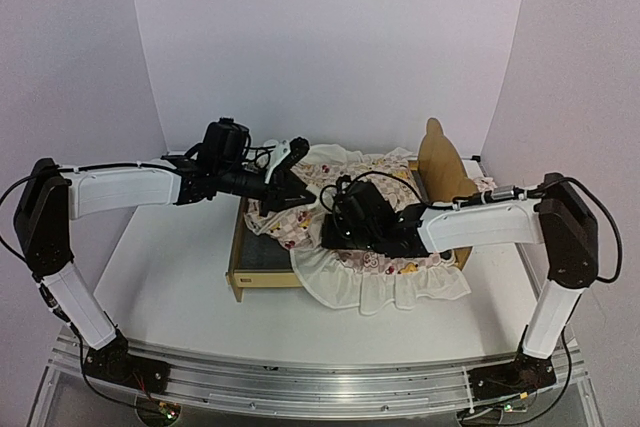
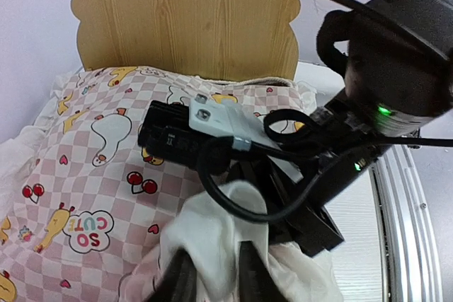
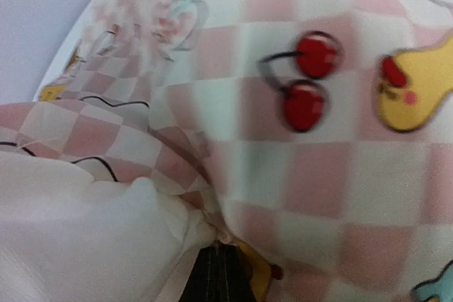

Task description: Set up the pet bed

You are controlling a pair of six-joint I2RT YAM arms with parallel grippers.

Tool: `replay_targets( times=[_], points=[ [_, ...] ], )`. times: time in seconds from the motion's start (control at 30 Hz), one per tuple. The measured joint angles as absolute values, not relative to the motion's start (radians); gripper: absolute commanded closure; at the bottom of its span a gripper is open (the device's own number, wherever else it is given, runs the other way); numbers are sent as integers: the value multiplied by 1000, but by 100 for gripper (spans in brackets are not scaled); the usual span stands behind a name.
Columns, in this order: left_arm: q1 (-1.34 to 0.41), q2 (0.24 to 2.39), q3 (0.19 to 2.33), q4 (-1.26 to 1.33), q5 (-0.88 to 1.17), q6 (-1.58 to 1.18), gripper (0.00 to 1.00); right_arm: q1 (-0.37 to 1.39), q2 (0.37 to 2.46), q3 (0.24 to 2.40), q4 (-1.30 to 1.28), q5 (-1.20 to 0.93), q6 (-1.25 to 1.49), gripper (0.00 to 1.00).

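My left gripper (image 2: 212,279) is narrowed onto the cream ruffle of the quilt (image 2: 92,175), with a fold of it pinched between the two fingers (image 2: 249,274), above the middle of the pet bed (image 1: 238,269). My right gripper (image 3: 216,277) is closed tight, its tip pressed into the checked quilt near the middle of the bed, and I cannot tell whether any fabric is caught in it. The bed sits mid-table (image 1: 160,277) with its headboard (image 2: 184,26) upright at the right end. The dark base shows at the left end, and the quilt is bunched over the rest, spilling over the near rail.
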State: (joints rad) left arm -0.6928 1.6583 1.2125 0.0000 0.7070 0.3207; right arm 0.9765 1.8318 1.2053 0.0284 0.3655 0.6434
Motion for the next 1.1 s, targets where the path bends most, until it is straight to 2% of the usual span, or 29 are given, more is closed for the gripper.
replay_targets(
  times=[0.07,0.17,0.43,0.63,0.77,1.03,1.1],
  points=[
    [-690,1655,1213,-37,708,369,55,949,1823,1164,28,367,644,100],
    [-674,1646,1220,-135,707,457,54,903,1804,1119,27,356,640,100],
    [-551,1598,1236,-353,621,668,65,863,1752,1103,30,319,617,100],
    [-563,1632,1234,-402,555,744,68,865,1752,1103,30,294,601,100],
    [-584,1673,1234,-407,547,758,77,865,1752,1103,30,290,595,100],
    [-603,1705,1229,-447,561,755,81,865,1742,1103,30,291,577,100],
    [-604,1705,1229,-453,566,752,79,864,1741,1103,30,291,573,100]
  ],
)
